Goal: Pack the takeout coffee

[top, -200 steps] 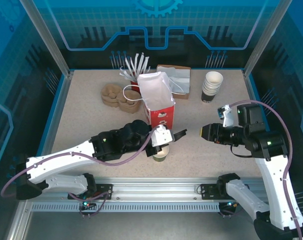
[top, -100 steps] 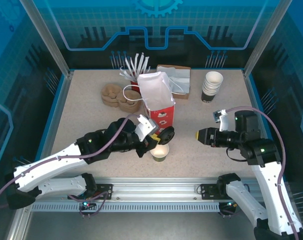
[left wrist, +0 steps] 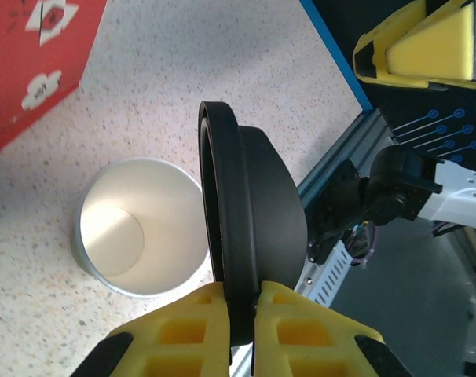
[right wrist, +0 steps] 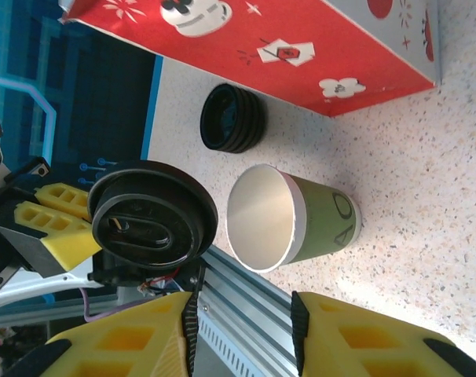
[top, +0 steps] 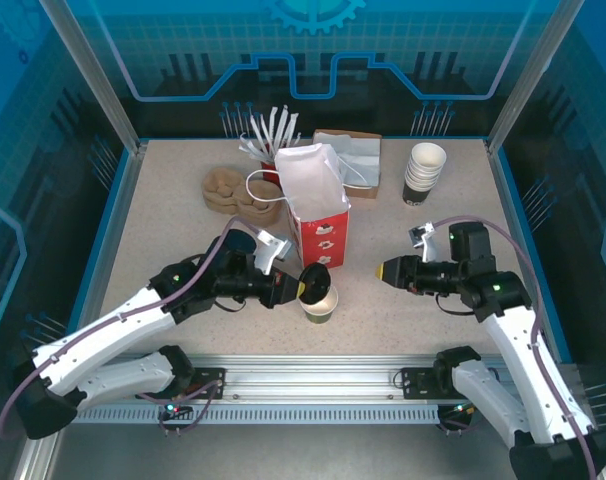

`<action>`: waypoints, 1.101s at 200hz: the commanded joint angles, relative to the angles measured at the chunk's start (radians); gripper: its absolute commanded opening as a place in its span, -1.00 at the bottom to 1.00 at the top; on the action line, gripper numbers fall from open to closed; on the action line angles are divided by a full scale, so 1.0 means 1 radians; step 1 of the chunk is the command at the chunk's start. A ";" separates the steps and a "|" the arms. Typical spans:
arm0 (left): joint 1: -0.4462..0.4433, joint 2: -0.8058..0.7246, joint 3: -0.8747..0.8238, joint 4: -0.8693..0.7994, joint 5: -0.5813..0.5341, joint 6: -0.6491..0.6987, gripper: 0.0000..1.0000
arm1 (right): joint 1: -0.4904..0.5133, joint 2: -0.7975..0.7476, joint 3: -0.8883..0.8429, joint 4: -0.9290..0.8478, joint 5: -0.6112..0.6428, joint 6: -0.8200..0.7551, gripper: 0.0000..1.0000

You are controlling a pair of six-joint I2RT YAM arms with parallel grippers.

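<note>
- Holding a black lid (left wrist: 258, 228) on edge by its rim, the left claw (left wrist: 242, 314) is clamped tight on it. Over the last second this arm has drawn back to the left and turned its wrist. The lid now hangs tilted just beside the cup's mouth, not lying flat over it.
- A short stack of spare black lids (right wrist: 232, 118) sits on the speckled surface (top: 163, 230) at the foot of a red paper bag (top: 320, 225). Neither has moved.
- The coffee cup (top: 321, 303), green-sided and pale inside, stands upright on the surface just in front of the bag, between the two claws. It has stayed where it was, and its mouth is uncovered.
- The right claw (top: 385, 270) has slid left toward the cup over the same second. Its fingers stand partly apart with nothing between them, pointing at the cup but not touching it.
- Taken together, capping looks like the step in hand and is not yet done. The right claw seems to be coming in to steady the cup. The lid would need to be levelled over the rim and pressed down before the cup can go into the bag.
- The main risk is a tilted lid catching one side of the rim and tipping the light cup.
</note>
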 commanded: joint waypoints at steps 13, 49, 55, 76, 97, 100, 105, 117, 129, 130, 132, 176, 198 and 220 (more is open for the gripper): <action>0.074 0.003 -0.056 0.042 0.138 -0.135 -0.81 | 0.044 0.029 -0.049 0.090 -0.046 0.044 -0.22; 0.126 0.025 -0.112 0.086 0.192 -0.211 -0.80 | 0.076 0.066 -0.085 0.143 -0.034 0.062 -0.15; 0.132 0.036 -0.116 0.093 0.207 -0.216 -0.81 | 0.082 0.072 -0.090 0.148 -0.029 0.067 -0.13; 0.137 0.059 -0.128 0.115 0.232 -0.230 -0.80 | 0.096 0.090 -0.117 0.185 -0.016 0.097 -0.12; 0.141 0.066 -0.134 0.131 0.247 -0.236 -0.80 | 0.112 0.108 -0.153 0.241 -0.016 0.132 -0.12; 0.142 0.066 -0.134 0.134 0.250 -0.236 -0.80 | 0.114 0.111 -0.157 0.246 -0.015 0.135 -0.12; 0.146 0.070 -0.135 0.136 0.255 -0.237 -0.80 | 0.120 0.116 -0.162 0.255 -0.012 0.137 -0.12; 0.150 0.076 -0.140 0.151 0.266 -0.244 -0.80 | 0.132 0.125 -0.170 0.266 -0.003 0.138 -0.13; 0.155 0.083 -0.148 0.167 0.278 -0.255 -0.79 | 0.143 0.135 -0.173 0.277 0.003 0.139 -0.13; 0.155 0.083 -0.149 0.167 0.279 -0.256 -0.79 | 0.143 0.135 -0.173 0.277 0.003 0.139 -0.13; 0.157 0.085 -0.150 0.169 0.279 -0.257 -0.79 | 0.145 0.137 -0.173 0.279 0.003 0.138 -0.13; 0.165 0.135 -0.158 0.217 0.333 -0.284 -0.74 | 0.167 0.174 -0.196 0.355 -0.015 0.177 -0.13; 0.165 0.150 -0.161 0.209 0.333 -0.276 -0.73 | 0.181 0.200 -0.196 0.374 -0.006 0.178 -0.13; 0.170 0.157 -0.169 0.215 0.331 -0.274 -0.68 | 0.202 0.226 -0.198 0.398 0.003 0.183 -0.13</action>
